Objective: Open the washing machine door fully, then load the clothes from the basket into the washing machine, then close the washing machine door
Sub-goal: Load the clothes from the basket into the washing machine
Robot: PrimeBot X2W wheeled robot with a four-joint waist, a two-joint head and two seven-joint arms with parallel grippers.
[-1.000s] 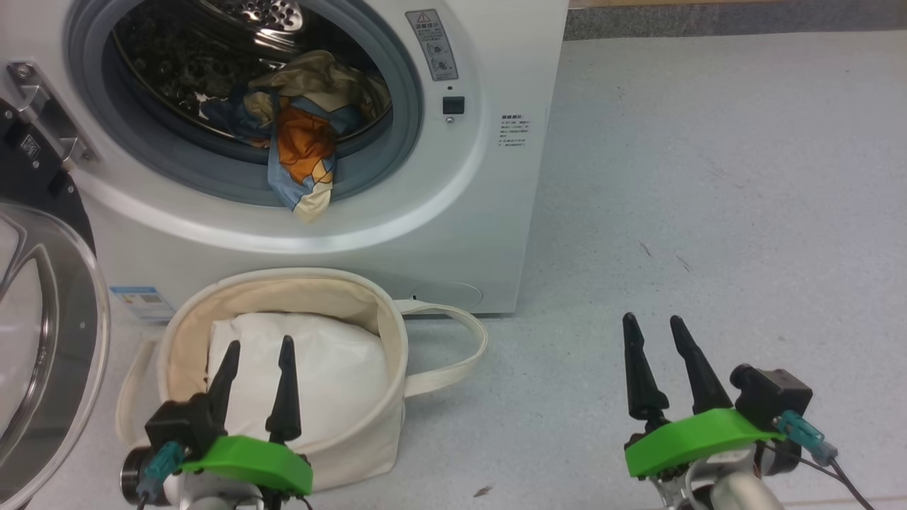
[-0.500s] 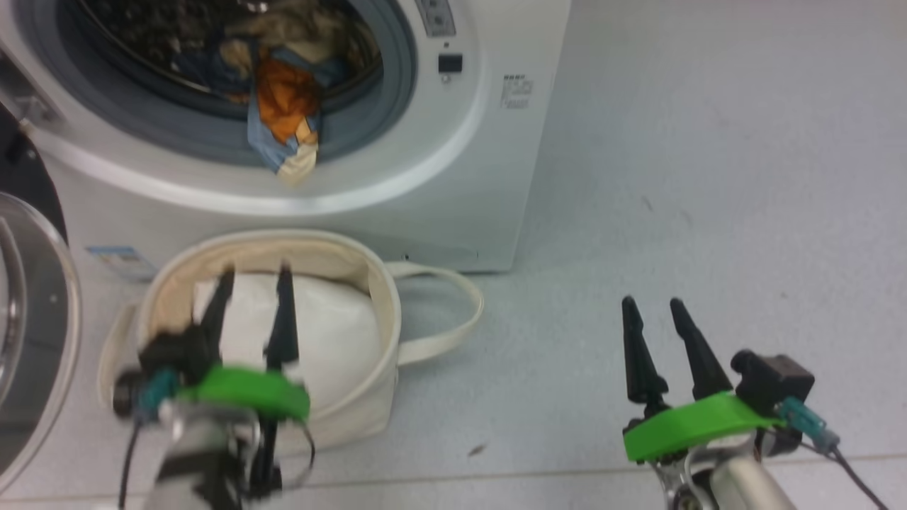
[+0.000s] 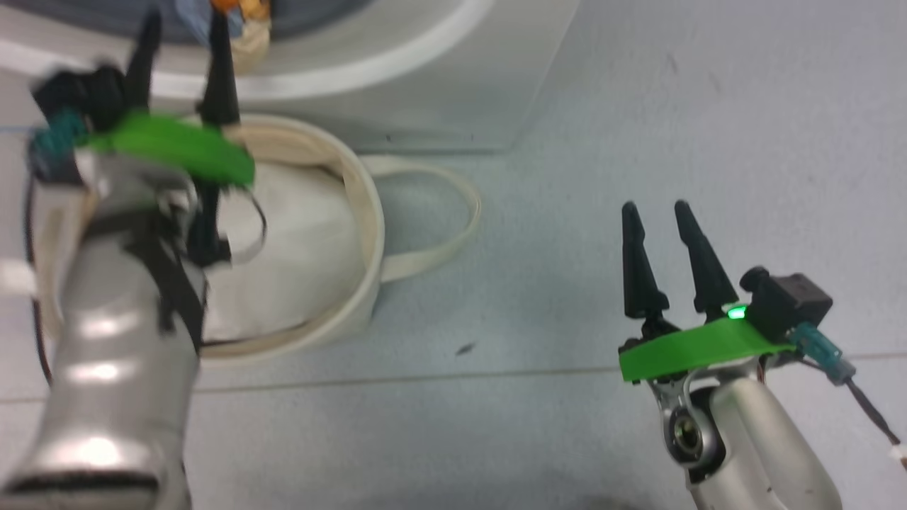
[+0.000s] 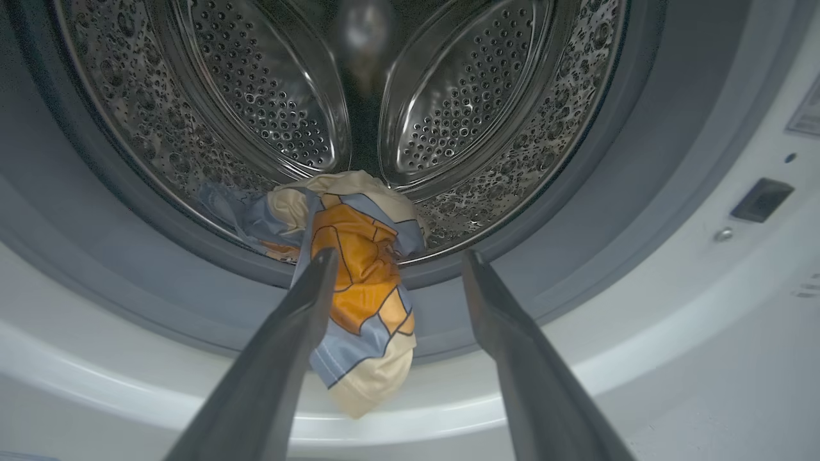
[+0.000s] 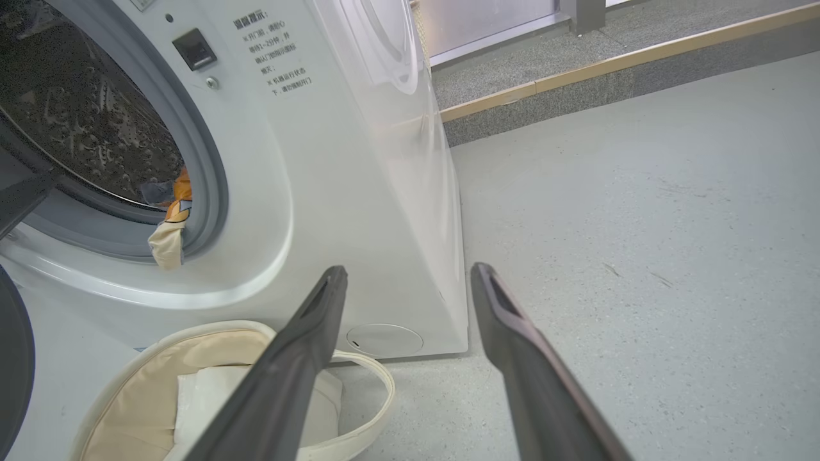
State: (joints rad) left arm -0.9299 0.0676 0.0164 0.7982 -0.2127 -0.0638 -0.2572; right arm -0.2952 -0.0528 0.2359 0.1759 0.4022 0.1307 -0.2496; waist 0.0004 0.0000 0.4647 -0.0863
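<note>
The clothes (image 4: pixel 359 282) lie at the near lip of the drum (image 4: pixel 448 96), just inside the mouth of the washing machine (image 4: pixel 672 307). They are a crumpled blue garment with orange and cream patches. One cream-edged end droops out over the grey seal (image 4: pixel 128 282) and hangs in front of the white face. We judge the loading mostly done but not finished, because that loose end would be caught if the door were shut now.

The mouth stands uncovered, so the opening step is done. At the left edge of the right wrist view there is a dark curved piece that we take for the washing machine door (image 5: pixel 11 365), swung well aside.

The basket (image 3: pixel 361 212) sits on the floor (image 3: pixel 638 106) just in front of the machine. As far as we can see it holds nothing but its white padded liner (image 3: pixel 297 234), so nothing is left to fetch from it. What remains is to push the hanging end in and close the door.

Our left gripper (image 4: pixel 398 256) is raised in front of the mouth with its fingers apart and empty, the garment showing between them. Our right gripper (image 3: pixel 655 212) hangs well to the right over bare floor, its fingers also spread and holding nothing.
</note>
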